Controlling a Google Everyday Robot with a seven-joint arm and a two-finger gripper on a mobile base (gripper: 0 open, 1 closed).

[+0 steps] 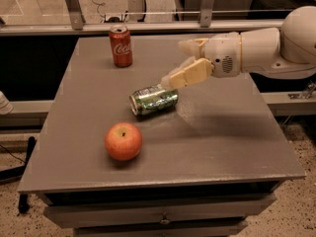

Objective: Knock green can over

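Note:
The green can [153, 100] lies on its side near the middle of the grey table [227, 137], its silver top facing left towards the front. My gripper [180, 61] hangs just above and right of the can, reaching in from the right on the white arm [256, 51]. Its two tan fingers [188, 74] are spread apart with nothing between them; the lower one ends right at the can's upper right end.
A red Coca-Cola can [121, 45] stands upright at the back left of the table. A red apple [123, 141] sits in front of the green can, towards the front left. A metal rail [148, 27] runs behind the table.

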